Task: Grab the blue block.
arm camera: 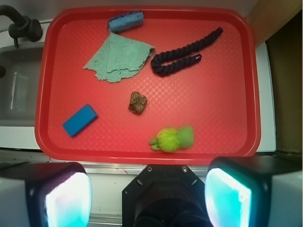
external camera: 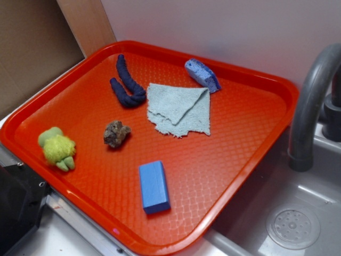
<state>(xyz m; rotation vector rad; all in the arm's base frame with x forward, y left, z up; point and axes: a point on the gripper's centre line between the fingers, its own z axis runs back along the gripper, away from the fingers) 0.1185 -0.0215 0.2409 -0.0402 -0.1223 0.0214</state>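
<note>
The blue block (external camera: 154, 186) (arm camera: 80, 119) is a smooth mid-blue brick lying flat on the red tray (external camera: 240, 176) (arm camera: 213, 109), close to the tray's front rim on the sink side. In the wrist view my gripper (arm camera: 148, 196) hangs high above the counter, just outside the tray's near edge. It is open, with nothing between its two glowing pads (arm camera: 68, 198). The block lies well ahead of it and to the left. The exterior view does not show the gripper.
Also on the tray: a speckled blue sponge (external camera: 202, 74) (arm camera: 125, 21), a teal cloth (external camera: 180, 109) (arm camera: 118, 59), a navy rope (external camera: 127, 85) (arm camera: 184, 54), a brown lump (external camera: 116, 133) (arm camera: 137, 102) and a green plush toy (external camera: 57, 149) (arm camera: 173, 138). A grey faucet (external camera: 311, 101) and sink (external camera: 293, 224) adjoin the tray.
</note>
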